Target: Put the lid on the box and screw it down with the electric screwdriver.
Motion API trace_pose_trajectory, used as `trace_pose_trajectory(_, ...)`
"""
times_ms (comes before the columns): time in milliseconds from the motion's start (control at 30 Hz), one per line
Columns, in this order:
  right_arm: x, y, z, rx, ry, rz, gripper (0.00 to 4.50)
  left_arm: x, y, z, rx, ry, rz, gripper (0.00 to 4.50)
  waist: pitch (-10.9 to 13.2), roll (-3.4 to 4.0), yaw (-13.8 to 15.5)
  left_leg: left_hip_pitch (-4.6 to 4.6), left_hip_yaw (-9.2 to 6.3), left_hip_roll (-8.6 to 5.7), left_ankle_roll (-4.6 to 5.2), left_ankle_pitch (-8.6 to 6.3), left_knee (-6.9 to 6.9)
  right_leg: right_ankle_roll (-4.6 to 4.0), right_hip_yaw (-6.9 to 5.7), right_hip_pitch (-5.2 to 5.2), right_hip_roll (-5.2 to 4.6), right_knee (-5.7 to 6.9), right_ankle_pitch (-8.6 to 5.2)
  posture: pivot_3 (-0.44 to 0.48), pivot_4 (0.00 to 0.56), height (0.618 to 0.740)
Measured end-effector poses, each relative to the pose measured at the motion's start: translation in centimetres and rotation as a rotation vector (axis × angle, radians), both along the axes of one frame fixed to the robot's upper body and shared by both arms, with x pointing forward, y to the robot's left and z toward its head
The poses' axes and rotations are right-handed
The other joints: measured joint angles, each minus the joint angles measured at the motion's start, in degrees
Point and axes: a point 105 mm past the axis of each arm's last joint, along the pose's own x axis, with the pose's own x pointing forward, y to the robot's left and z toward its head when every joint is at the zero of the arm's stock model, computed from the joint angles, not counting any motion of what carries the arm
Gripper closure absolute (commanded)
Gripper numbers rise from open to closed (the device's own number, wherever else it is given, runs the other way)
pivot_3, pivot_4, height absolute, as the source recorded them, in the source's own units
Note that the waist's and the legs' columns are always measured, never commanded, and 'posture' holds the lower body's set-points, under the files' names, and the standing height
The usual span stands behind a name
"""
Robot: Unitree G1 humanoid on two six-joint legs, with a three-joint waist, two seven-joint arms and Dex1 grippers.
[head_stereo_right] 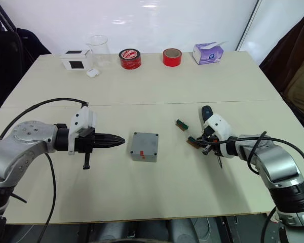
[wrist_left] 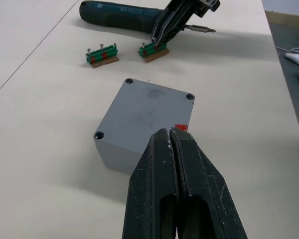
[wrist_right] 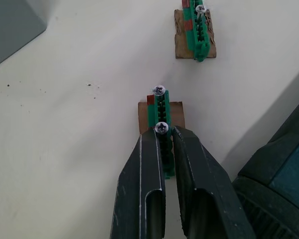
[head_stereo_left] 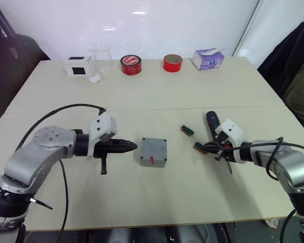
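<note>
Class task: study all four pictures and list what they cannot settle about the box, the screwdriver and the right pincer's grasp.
- Box: inside hidden by the lid on top, every view.
- Electric screwdriver: partly covered by the right pincer, left wrist view.
- Right pincer's grip on the green screw holder: contact hidden, right wrist view.

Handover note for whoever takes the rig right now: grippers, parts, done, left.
Left gripper: shut, empty, pointing at the box, just short of it.
Right gripper: fingers closed around a screw on the nearer green screw holder; second holder lies beyond.
Lid already sits on the box, empty screw holes visible in three corners.
Electric screwdriver lies on the table beside the right gripper.
Left: pick up the screwdriver, tighten the lid.
</note>
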Motion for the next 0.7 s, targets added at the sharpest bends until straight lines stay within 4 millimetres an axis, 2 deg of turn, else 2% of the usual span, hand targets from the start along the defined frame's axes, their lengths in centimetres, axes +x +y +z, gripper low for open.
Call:
trace_pose_trajectory(133, -0.6, 1.5, -0.3, 0.063, 0.048, 0.027, 4.44, 0.0, -0.2, -0.1, -0.008, 0.002, -0.004, 4.5, 0.0, 0.0, 0.0, 0.0, 0.0, 0.0, 0.0, 0.0, 0.0, 0.0, 0.0, 0.0, 0.0, 0.02, 0.0, 0.0, 0.15, 0.74)
trace_pose_trajectory(400, -0.4, 1.8, -0.4, 0.053, 0.04, 0.022, 4.44, 0.1, -0.3, -0.2, -0.005, -0.001, 0.003, 4.5, 0.0, 0.0, -0.02, 0.01, 0.0, 0.0, 0.0, 0.0, 0.01, 0.0, 0.0, 0.0, 0.0, 0.03, 0.0, 0.0, 0.15, 0.74)
trace_pose_trajectory(567, -0.5, 1.6, -0.4, 0.031, 0.033, 0.04, 2.66, 0.1, -0.3, -0.2, -0.005, -0.001, 0.004, 4.5, 0.0, 0.0, 0.02, 0.0, 0.0, -0.01, 0.0, 0.0, 0.01, 0.0, 0.0, 0.0, 0.0, 0.03, 0.0, 0.0, 0.15, 0.74)
trace_pose_trajectory(600, -0.5, 1.6, -0.3, 0.031, 0.032, 0.041, 2.11, 0.1, -0.3, -0.2, -0.005, -0.001, 0.005, 4.5, 0.0, 0.0, -0.01, 0.01, 0.0, -0.01, 0.0, 0.0, 0.01, 0.0, 0.0, 0.0, 0.0, 0.03, 0.0, 0.0, 0.15, 0.74)
trace_pose_trajectory(700, -0.5, 1.8, -0.3, 0.04, 0.033, 0.044, 2.11, 0.1, -0.3, -0.2, -0.005, -0.002, 0.005, 4.5, 0.0, 0.0, -0.01, 0.01, 0.0, -0.01, 0.0, 0.0, 0.01, 0.0, 0.0, 0.0, 0.0, 0.03, 0.0, 0.0, 0.15, 0.74)
